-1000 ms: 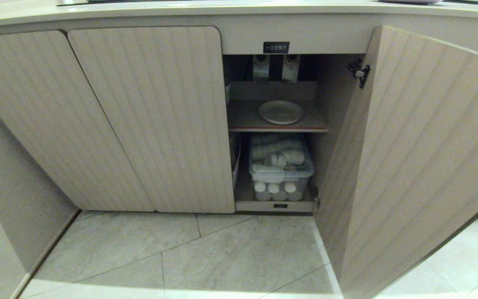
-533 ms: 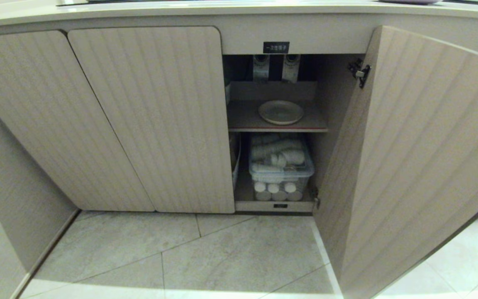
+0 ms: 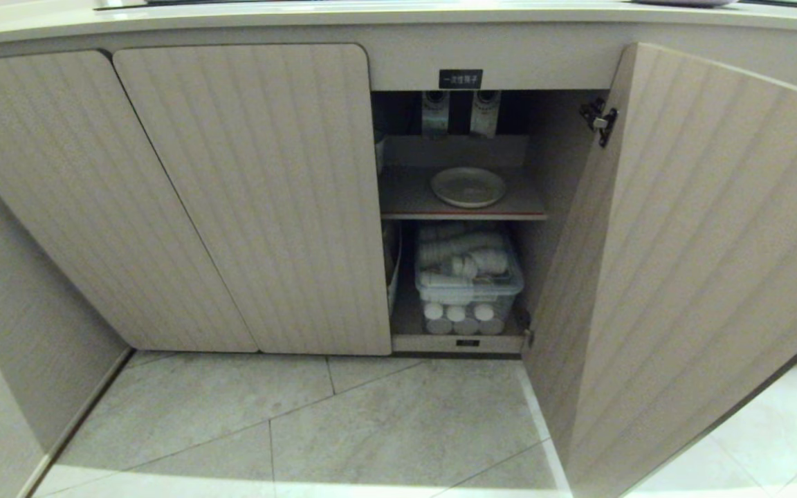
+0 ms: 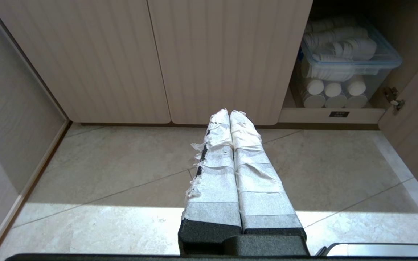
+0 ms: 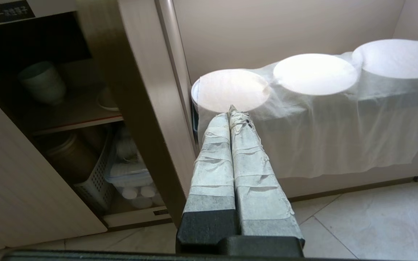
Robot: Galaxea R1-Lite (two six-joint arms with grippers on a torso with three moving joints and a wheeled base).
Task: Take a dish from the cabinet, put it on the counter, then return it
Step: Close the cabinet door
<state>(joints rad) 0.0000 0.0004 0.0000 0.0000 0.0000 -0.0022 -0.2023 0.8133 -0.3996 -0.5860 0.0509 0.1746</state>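
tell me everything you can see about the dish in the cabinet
The dish is a round, shallow, plain off-white plate with a low raised rim, ceramic by its look. It lies flat and empty on the upper shelf of the open cabinet, toward the right, touching only the shelf. Neither gripper is near it.

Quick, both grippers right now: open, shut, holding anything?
Left gripper: shut, empty, over the floor before the closed doors.
Right gripper: shut, empty, by the open cabinet door.
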